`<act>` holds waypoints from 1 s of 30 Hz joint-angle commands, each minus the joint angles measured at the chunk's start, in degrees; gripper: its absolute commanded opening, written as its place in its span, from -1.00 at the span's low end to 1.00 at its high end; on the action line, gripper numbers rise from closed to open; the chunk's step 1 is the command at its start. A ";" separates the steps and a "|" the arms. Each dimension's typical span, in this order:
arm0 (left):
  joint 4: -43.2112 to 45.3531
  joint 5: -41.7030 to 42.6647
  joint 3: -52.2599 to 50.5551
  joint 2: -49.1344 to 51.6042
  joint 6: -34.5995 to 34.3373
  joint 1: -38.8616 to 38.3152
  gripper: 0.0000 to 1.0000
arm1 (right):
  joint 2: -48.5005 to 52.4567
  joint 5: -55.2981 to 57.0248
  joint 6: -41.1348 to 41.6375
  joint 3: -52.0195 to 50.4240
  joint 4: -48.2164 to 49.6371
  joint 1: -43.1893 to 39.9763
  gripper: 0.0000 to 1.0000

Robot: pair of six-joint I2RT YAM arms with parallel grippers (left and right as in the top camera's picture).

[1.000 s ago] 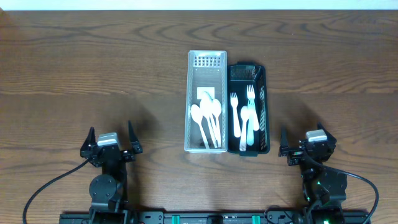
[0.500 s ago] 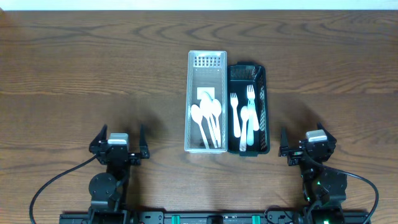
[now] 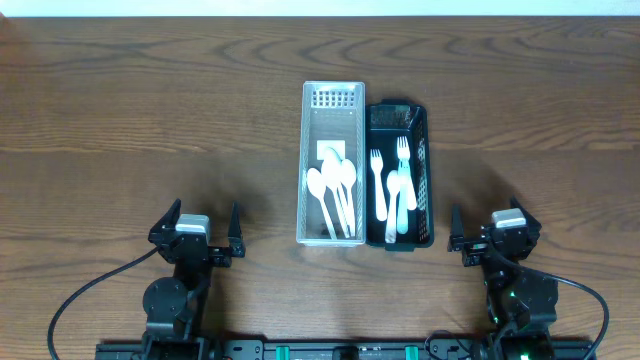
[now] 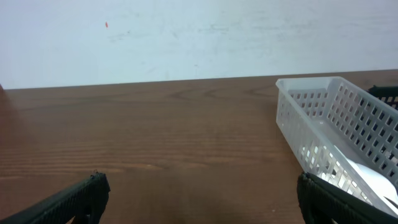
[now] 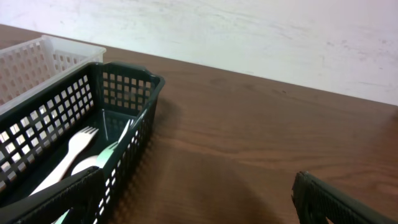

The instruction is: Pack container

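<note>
You are seeing both arms sitting at the near edge of the table. Your left gripper is standing wide open and holding nothing, well left of the white bin. Your right gripper is likewise gaping empty, near the black bin on its right. The bins are lying side by side, touching, mid-table. White spoons are resting in the white bin, while forks and a pale greenish utensil are lying in the black one.

overhead: straight down, far | wrists: low, facing back wall | shared: white basket
</note>
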 commanded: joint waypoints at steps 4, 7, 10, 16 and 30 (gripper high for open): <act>-1.18 1.42 -1.38 -0.35 -0.70 0.24 0.96 | -0.15 -0.63 1.03 -0.09 -0.22 0.48 0.98; -1.18 1.42 -1.38 -0.35 -0.70 0.24 0.96 | -0.15 -0.63 1.03 -0.09 -0.22 0.48 0.98; -1.18 1.42 -1.38 -0.35 -0.70 0.24 0.96 | -0.15 -0.63 1.03 -0.09 -0.22 0.48 0.99; -1.18 1.42 -1.38 -0.35 -0.70 0.24 0.96 | -0.15 -0.63 1.03 -0.09 -0.22 0.48 0.99; -1.18 1.42 -1.38 -0.35 -0.70 0.24 0.96 | -0.15 -0.63 1.03 -0.09 -0.22 0.48 0.99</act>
